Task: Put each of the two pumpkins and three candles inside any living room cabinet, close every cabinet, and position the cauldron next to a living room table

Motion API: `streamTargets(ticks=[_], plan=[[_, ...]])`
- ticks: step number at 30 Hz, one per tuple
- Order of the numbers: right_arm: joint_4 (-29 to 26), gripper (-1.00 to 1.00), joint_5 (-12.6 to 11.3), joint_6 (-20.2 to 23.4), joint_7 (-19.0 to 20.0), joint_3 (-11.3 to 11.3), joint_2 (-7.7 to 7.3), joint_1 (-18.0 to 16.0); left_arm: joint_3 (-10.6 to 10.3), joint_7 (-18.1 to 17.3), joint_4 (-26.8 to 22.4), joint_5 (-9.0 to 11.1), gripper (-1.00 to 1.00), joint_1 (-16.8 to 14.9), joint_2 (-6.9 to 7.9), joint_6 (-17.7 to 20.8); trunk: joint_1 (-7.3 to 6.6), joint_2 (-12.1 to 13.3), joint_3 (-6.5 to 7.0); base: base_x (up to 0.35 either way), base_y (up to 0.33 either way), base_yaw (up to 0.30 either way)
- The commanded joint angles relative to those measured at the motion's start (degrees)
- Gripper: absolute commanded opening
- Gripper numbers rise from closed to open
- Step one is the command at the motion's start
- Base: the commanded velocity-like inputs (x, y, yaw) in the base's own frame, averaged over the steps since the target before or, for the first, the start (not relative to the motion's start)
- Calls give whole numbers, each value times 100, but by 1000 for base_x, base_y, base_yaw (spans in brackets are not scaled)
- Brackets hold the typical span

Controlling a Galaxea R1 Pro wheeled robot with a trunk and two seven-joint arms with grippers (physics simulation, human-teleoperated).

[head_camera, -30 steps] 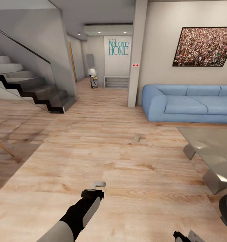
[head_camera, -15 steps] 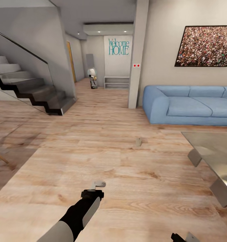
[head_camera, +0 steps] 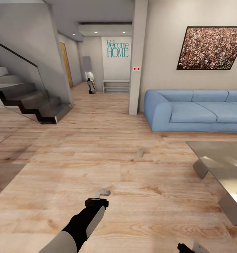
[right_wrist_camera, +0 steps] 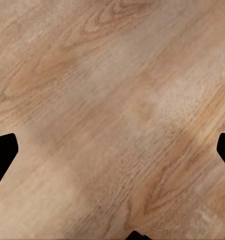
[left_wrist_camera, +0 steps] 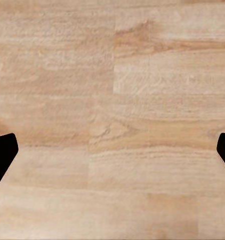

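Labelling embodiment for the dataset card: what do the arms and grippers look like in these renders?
In the head view the left arm has a light grey sleeve-like shell, then a black forearm with a pale grey side panel and a black wrist block. The left gripper is pale grey metal. The right gripper shows black and grey parts. Wrist views show black fingertips. No cables or markings are visible.

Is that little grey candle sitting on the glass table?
No, the candle stands on the wooden floor, well apart from the table.
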Motion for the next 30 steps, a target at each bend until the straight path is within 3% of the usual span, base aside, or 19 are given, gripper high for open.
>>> streamTargets(ticks=[1, 8, 15, 30], plan=[[-5, 100, -60, -18, -11, 16, 0, -2, -28, 55, -7, 57, 100, -6, 4, 11, 3, -2, -5, 300, -1, -1], [-20, 100, -75, -18, -9, 26, 0, -2, -28, 55, -7, 63, 100, -7, 3, 11, 3, -2, -5, 293, 0, 0], [-15, 100, -82, -11, 525, 19, -7, -2, -30, 55, -7, 59, 100, -5, 3, 11, 3, -2, -5, 280, 0, 0], [-11, 100, -82, -9, 633, 18, -6, -2, -36, 55, -7, 57, 100, -6, 3, 11, 3, -2, -5, 273, 0, 0]])
